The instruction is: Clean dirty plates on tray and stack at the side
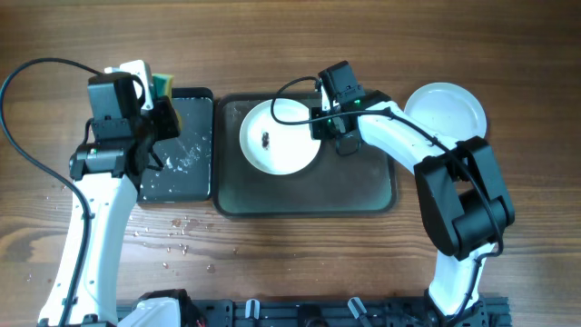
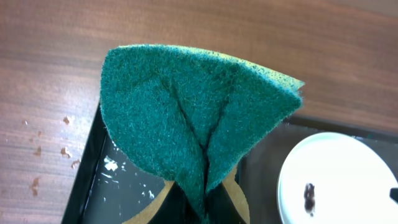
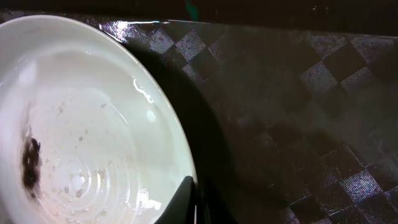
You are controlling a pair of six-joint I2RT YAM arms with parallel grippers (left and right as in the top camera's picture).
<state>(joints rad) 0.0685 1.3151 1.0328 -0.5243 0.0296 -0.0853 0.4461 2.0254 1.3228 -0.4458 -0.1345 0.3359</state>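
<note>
One smeared plate [image 1: 289, 150], one sponge [image 2: 186, 112]

Plate [image 1: 281, 150] is seen white, with dark smear [image 1: 265, 140]. Tray [image 1: 363, 182] is dark grey-green, checker-textured. Sponge [image 2: 186, 112] is green, yellow-edged. Side tray [image 1: 177, 173] is glossy black. Table [image 1: 300, 263] is brown wood-grained.

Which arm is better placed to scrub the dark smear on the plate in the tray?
Left: the left gripper holds the green sponge near the plate, while the right gripper is shut on that plate's rim.

2 plates [image 1: 280, 136] [image 1: 445, 111], 2 trays [image 1: 363, 186] [image 1: 177, 177], 1 sponge [image 2: 193, 118], 2 arms [image 1: 91, 227] [image 1: 399, 136]
</note>
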